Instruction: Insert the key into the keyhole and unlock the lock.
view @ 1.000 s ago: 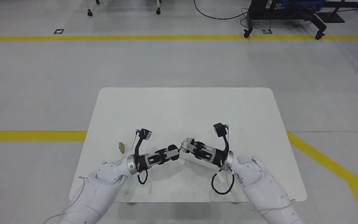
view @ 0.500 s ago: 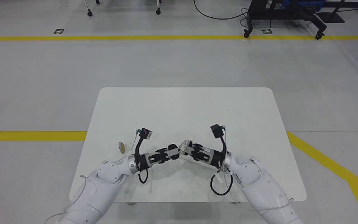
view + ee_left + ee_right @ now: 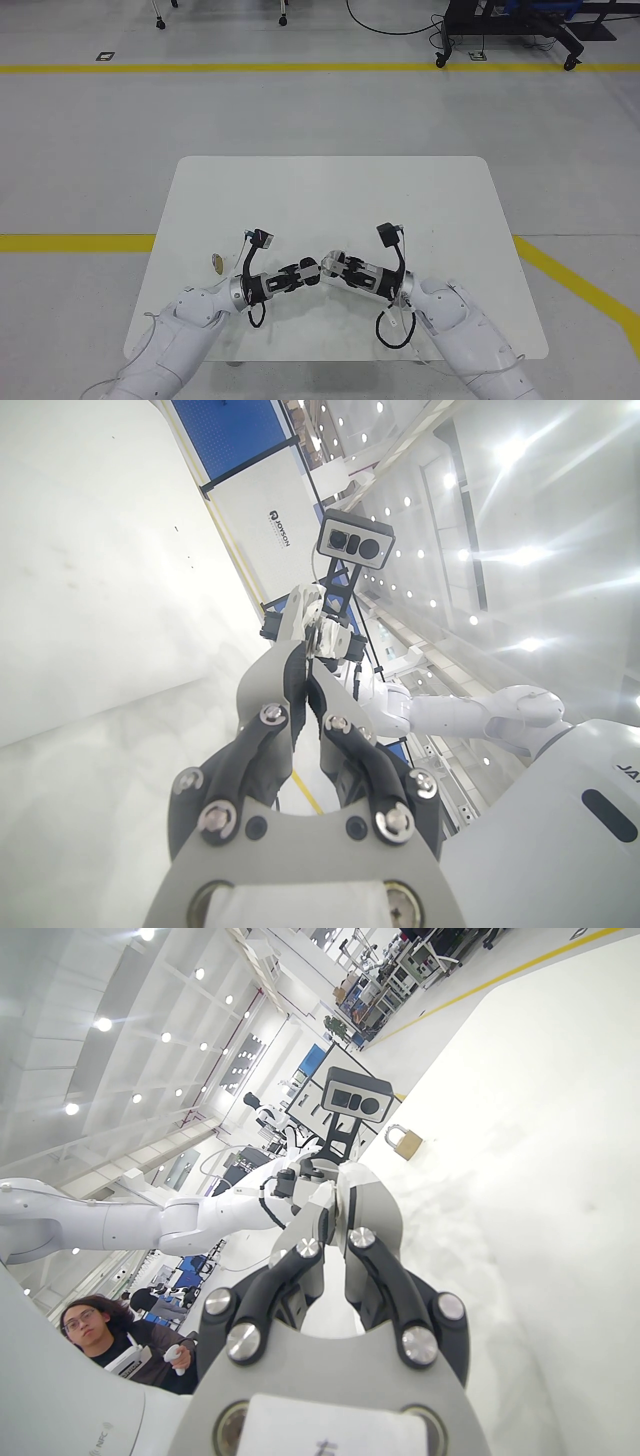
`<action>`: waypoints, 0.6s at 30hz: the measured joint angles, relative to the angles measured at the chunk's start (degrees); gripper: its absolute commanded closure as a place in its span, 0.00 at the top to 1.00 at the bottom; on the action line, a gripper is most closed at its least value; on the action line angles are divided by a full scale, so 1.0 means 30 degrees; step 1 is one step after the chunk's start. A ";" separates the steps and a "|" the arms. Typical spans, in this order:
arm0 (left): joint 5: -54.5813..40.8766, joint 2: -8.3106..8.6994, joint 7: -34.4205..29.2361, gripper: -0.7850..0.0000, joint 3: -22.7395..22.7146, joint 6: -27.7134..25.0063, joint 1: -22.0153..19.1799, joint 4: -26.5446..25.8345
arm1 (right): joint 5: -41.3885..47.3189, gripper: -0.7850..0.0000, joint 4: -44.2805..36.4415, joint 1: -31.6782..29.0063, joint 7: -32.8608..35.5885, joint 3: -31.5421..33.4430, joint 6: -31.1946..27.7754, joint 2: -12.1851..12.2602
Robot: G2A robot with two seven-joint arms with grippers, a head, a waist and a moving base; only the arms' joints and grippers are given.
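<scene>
Two grippers tip to tip over white table (image 3: 330,190), padlock off to the left.
L to R: brass padlock (image 3: 217,263), boxy body w/ curved silver shackle, lies flat on the matte tabletop nr its left edge, apart from both arms. Left gripper (image 3: 313,270) at front-centre: grey metal fingers (image 3: 265,680) w/ black ribbed pads pressed together; can't tell if the key sits between them. Right gripper (image 3: 328,263) meets it tip to tip, its smooth grey fingers (image 3: 372,1208) also drawn together, contents too small to tell.
</scene>
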 measured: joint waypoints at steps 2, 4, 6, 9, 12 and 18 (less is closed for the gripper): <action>0.0201 -0.0002 0.0149 0.00 -0.0016 0.0013 0.0004 -0.0010 | 0.0160 0.00 0.0057 -0.0034 0.0086 0.0036 -0.0032 0.0013; 0.0476 0.0003 0.0262 0.00 -0.0037 0.0006 -0.0002 -0.0034 | 0.0427 0.10 0.0111 -0.0064 0.0250 0.0074 -0.0101 0.0030; 0.0722 0.0010 0.0311 0.00 -0.0034 0.0014 -0.0002 -0.0074 | 0.0712 0.15 0.0181 -0.0077 0.0509 0.0112 -0.0154 0.0054; 0.1282 0.0034 0.0387 0.00 -0.0041 0.0052 -0.0030 -0.0163 | 0.1243 0.31 0.0323 -0.0074 0.1096 0.0218 -0.0203 0.0117; 0.1706 0.0073 0.0335 0.00 -0.0074 0.0138 -0.0031 -0.0343 | 0.1815 0.31 0.0437 -0.0067 0.1863 0.0366 -0.0204 0.0210; 0.1293 0.0220 -0.1096 0.00 -0.0154 0.0819 -0.0091 -0.0687 | 0.3497 0.28 0.0567 0.0040 0.4617 0.0703 0.0081 0.0509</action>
